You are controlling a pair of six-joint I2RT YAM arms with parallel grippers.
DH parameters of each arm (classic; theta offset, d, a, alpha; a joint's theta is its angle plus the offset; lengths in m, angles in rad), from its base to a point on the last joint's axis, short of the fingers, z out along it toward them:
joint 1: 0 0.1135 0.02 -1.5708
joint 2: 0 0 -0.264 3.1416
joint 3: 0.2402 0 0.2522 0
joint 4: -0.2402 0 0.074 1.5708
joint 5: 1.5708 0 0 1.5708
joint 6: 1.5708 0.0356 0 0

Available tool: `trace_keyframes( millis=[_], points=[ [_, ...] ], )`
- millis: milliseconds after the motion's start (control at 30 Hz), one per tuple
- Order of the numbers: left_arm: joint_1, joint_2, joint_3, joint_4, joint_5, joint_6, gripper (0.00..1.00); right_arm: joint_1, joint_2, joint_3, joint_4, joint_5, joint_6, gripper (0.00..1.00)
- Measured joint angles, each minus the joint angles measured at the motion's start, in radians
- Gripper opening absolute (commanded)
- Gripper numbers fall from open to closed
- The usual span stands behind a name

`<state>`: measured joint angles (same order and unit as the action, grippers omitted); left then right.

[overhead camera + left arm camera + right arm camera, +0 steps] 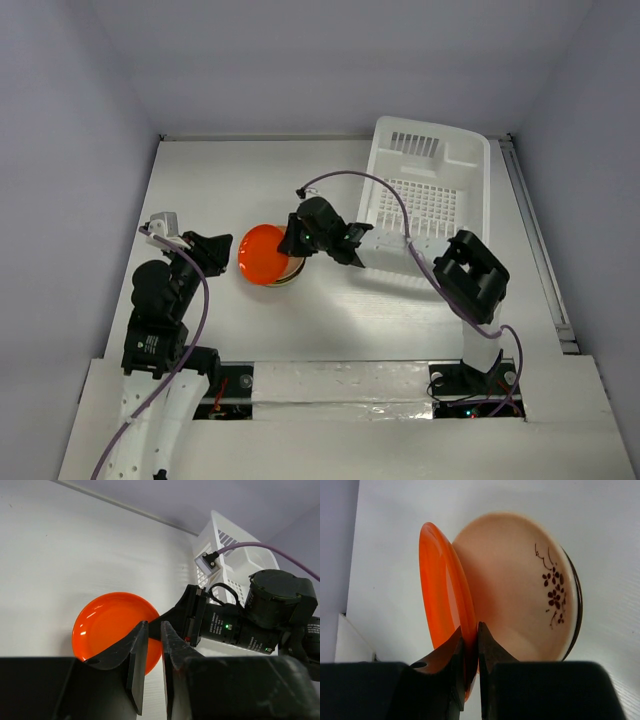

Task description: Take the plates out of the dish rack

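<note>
Table, top view: white table (330, 325) between pale grey walls; you have open surface all round the stack (291, 278), which lies well left of the dish rack (435, 205).
Rack, top view: its grid floor shows you no plates.
Plate, top view: the orange plate (265, 255) sits over the stack, left of the rack.
Arms, top view: your right gripper (292, 243) reaches leftward from the rack and has the plate's rack-side rim. Your left gripper (222, 250) hangs just off the rim facing away from the rack.
Left claw, left wrist view: left gripper (154, 630) has its fingers drawn almost together, a thin slit between them and nothing in it. It points toward the rack, with the orange plate (107, 625) just ahead.
Right claw, right wrist view: right gripper (470, 635) is pinching the orange rim.
Tilt, right wrist view: the orange plate (442, 595) stands off the patterned plate (520, 585) like an open hinge, and the wedge widens toward the rack. Far from the fingers the two close up; whether they touch, you cannot tell.
Next move: likely lay the gripped edge down, then let go. The right arm already has the plate, so keep the left one out of its way.
</note>
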<state>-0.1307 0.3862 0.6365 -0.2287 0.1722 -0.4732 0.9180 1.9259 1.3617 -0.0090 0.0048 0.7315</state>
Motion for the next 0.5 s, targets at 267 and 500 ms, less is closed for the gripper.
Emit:
trace_keyframes(
  millis=[267, 500],
  points=[
    [0.000, 0.004, 0.000, 0.000, 0.000, 0.000, 0.14, -0.002, -0.001, -0.042, 0.017, 0.053, 0.032, 0.31],
    [0.000, 0.004, 0.000, 0.000, 0.000, 0.000, 0.14, -0.014, -0.024, -0.067, 0.017, 0.077, 0.036, 0.20]
  ],
)
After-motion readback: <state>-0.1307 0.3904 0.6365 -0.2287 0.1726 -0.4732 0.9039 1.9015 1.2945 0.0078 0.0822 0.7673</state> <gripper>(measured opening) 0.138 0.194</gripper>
